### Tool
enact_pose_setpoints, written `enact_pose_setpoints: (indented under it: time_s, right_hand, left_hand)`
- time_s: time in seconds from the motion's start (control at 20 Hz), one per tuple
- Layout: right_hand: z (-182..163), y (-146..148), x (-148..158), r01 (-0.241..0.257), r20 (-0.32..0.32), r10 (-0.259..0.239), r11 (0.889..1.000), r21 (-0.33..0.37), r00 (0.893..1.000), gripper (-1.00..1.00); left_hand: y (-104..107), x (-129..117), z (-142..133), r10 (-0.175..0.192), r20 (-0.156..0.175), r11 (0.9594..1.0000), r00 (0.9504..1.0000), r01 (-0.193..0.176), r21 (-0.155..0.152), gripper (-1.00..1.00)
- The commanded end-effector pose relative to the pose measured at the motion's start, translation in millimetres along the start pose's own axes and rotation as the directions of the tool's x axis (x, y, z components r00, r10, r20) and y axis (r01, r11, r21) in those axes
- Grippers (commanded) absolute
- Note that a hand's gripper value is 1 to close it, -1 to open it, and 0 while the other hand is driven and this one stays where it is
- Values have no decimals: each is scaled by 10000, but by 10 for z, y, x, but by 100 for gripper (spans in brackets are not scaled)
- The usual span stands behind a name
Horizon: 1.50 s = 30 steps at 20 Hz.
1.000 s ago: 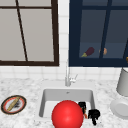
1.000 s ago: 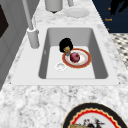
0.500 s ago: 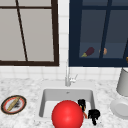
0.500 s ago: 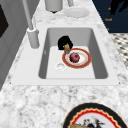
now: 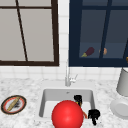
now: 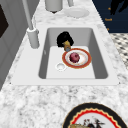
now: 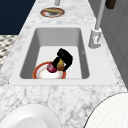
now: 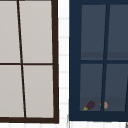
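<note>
Seemingly a hold over the dish is the step in hand: the small tan piece [image 7: 60, 65] sits pinched in the curled fingers of the left hand [image 7: 65, 57], low in the sink [image 6: 100, 50], just above the back rim of the red-rimmed plate [image 6: 86, 60]. A dark red round vegetable [image 6: 74, 57] lies on the middle of that plate, just beside the tan piece. Any further move calls for care not to knock that vegetable. The right hand [image 5: 93, 115] hangs by the sink's front right corner; I cannot tell whether it is closed. Beyond stand the faucet [image 5: 67, 77] and a patterned plate [image 5: 3, 105] on the counter.
</note>
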Motion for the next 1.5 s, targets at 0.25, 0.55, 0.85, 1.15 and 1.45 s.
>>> enact_pose_setpoints:
  time_s: [0.25,0.55,0.85,1.15,1.45]
  right_hand:
    - [0,0,0,0,0,0,10000,0,10000,0]
    - [0,0,0,0,0,0,10000,0,10000,0]
    - [0,0,0,0,0,0,10000,0,10000,0]
    - [0,0,0,0,0,0,10000,0,10000,0]
    - [0,0,0,0,0,0,10000,0,10000,0]
  left_hand:
    - [522,446,387,-157,-59,9994,9999,155,-306,100]
    - [835,810,656,-81,-6,9992,10000,81,-387,100]
    - [1129,1198,938,5,-83,9995,10000,-8,-322,100]
    - [1320,1550,1277,-6,-121,9999,9999,5,-118,100]
    - [1314,1828,1594,-54,-261,9999,9996,50,-135,100]
